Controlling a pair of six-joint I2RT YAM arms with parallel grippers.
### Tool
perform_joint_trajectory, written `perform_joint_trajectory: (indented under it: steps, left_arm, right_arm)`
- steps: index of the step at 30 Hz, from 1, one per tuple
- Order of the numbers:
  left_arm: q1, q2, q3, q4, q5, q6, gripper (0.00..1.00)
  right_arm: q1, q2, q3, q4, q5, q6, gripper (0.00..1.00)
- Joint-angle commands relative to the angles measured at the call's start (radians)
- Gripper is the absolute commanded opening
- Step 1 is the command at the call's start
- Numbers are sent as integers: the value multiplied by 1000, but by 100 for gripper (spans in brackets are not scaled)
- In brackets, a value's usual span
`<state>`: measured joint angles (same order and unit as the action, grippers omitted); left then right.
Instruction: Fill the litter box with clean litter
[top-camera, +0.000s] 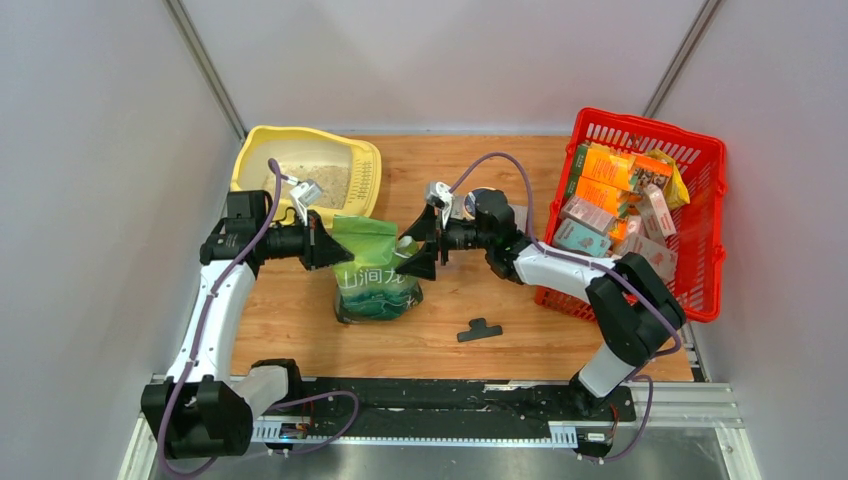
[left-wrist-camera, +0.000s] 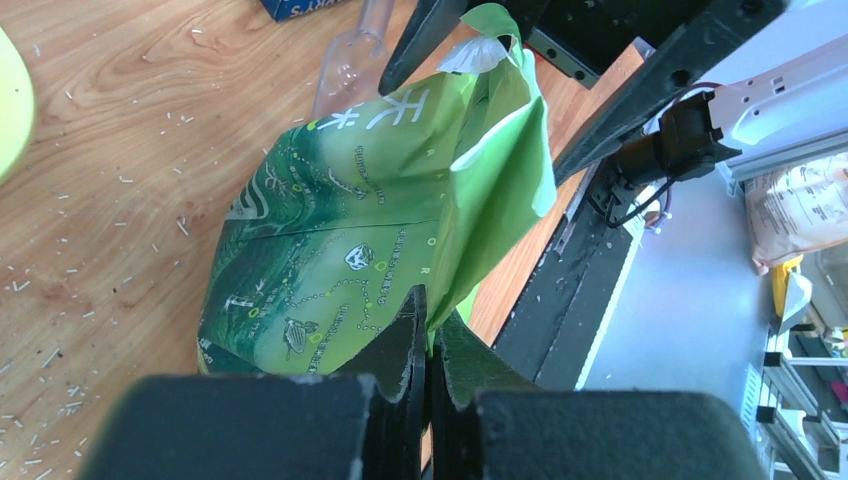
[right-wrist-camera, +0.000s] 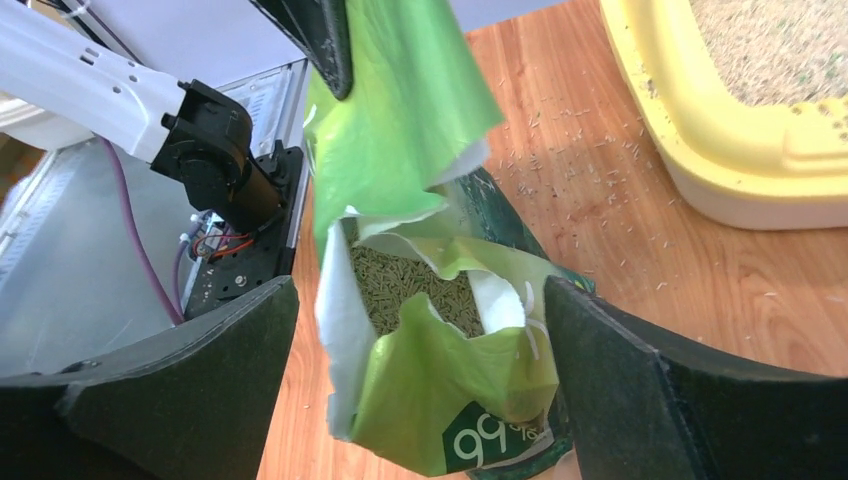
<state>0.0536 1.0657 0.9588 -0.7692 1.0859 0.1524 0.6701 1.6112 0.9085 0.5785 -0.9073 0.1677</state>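
Observation:
The green pouch (top-camera: 375, 270) of clean litter stands upright on the wooden table, its torn top open. Greenish-beige pellets (right-wrist-camera: 410, 285) show inside it. My left gripper (top-camera: 325, 245) is shut on the pouch's upper edge (left-wrist-camera: 432, 330), pinching the light green film from the left. My right gripper (top-camera: 420, 245) is open at the pouch's right side. Its two jaws stand wide on either side of the open mouth (right-wrist-camera: 420, 290), gripping nothing. The pale yellow litter box (top-camera: 250, 150) sits at the back left, just behind the pouch, with beige litter (top-camera: 320, 180) in it. Its rim (right-wrist-camera: 700, 150) shows in the right wrist view.
A red basket (top-camera: 700, 160) full of orange and pink cartons (top-camera: 610, 190) stands at the right edge. A small black clip (top-camera: 480, 330) lies on the table in front. A clear plastic scoop (left-wrist-camera: 350, 60) lies to the right of the pouch. Stray granules (right-wrist-camera: 580, 170) dot the wood.

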Motion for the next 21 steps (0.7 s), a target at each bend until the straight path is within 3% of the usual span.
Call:
perform_joint_trajectory:
  steps: [1,12,21]
  left_arm:
    - [0,2,57,-27,12,41,1]
    - [38,8,43,-9,-3,50,0]
    - [51,8,34,15,6,29,0]
  right_arm:
    - [-1,49,29,179,-18,145,94]
    - [8,59,-2,276,-39,381,73]
    - [36,70,-23,256,36,415,68]
